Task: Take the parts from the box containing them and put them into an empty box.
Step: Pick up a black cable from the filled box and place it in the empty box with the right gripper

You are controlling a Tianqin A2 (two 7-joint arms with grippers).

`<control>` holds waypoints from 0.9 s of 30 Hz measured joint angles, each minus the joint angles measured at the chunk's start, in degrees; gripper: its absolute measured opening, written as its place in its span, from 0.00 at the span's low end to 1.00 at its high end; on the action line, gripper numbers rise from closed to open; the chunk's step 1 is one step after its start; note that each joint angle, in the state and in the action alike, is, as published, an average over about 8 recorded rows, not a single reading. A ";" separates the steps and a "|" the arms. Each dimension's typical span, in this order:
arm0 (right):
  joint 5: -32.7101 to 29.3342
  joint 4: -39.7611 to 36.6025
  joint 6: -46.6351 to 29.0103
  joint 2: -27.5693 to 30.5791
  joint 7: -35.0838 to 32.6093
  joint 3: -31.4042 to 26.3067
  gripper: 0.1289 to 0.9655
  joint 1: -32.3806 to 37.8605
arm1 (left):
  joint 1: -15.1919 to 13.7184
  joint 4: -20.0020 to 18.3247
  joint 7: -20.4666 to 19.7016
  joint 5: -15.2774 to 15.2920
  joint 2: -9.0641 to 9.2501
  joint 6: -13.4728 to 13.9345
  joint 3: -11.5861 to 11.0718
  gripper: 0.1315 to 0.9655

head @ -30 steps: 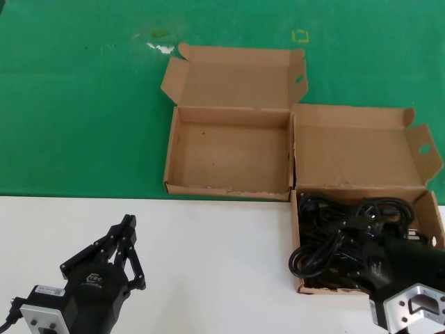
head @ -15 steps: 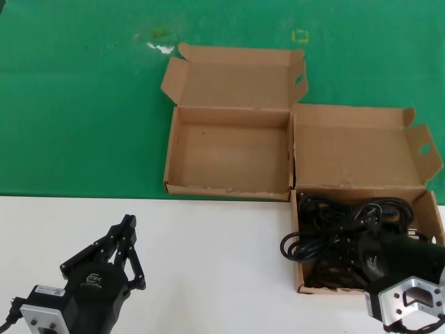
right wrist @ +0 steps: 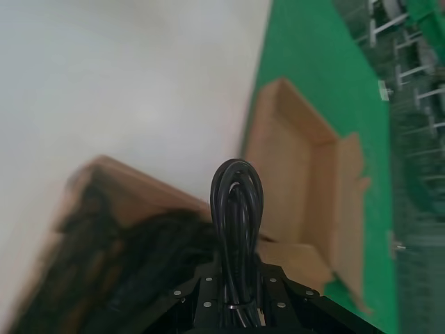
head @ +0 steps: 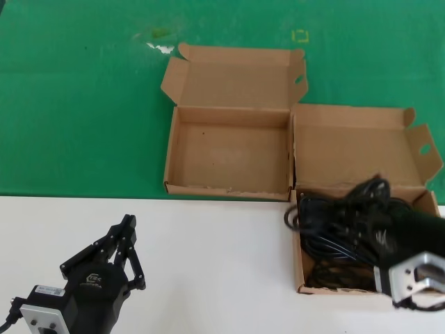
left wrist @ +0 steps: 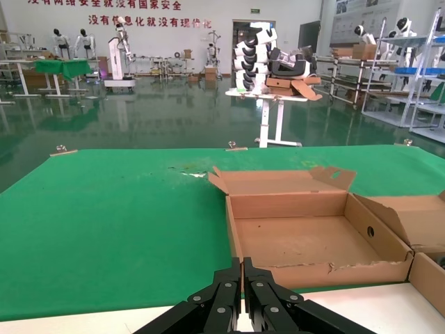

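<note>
My right gripper (head: 379, 224) is shut on a black power cord bundle (head: 363, 196) and holds it above the box containing the cords (head: 297, 268), at the right on the white table. In the right wrist view the held cord (right wrist: 236, 202) stands up as a loop from between the jaws of the right gripper (right wrist: 236, 278). More cords (head: 325, 245) lie in that box. The empty box (head: 229, 149), with a frayed front rim, sits to its left on the green mat, and shows in the left wrist view (left wrist: 306, 240) and the right wrist view (right wrist: 299, 181). My left gripper (head: 129, 224) is shut and empty near the table's front left.
Both boxes have their lids open toward the back; the lid of the right box (head: 354, 149) has a splayed ear with an oval hole (head: 425, 149). A green mat (head: 76, 104) covers the far half of the table and a white surface (head: 208, 250) the near half.
My right gripper has risen and moved back with the cord bundle, lifting its loops up off the box's left wall. The left arm has not moved.
</note>
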 joint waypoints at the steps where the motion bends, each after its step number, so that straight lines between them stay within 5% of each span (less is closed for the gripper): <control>1: -0.19 0.41 0.09 -0.05 0.17 0.25 0.10 0.33 | 0.00 0.00 0.00 0.00 0.00 0.00 0.00 0.04; 18: -6.28 -9.32 9.41 -12.69 -2.62 -0.47 0.09 8.28 | 0.00 0.00 0.00 0.00 0.00 0.00 0.00 0.04; 27: -1.02 -20.76 16.27 -18.67 -10.04 -4.23 0.09 12.57 | 0.00 0.00 0.00 0.00 0.00 0.00 0.00 0.04</control>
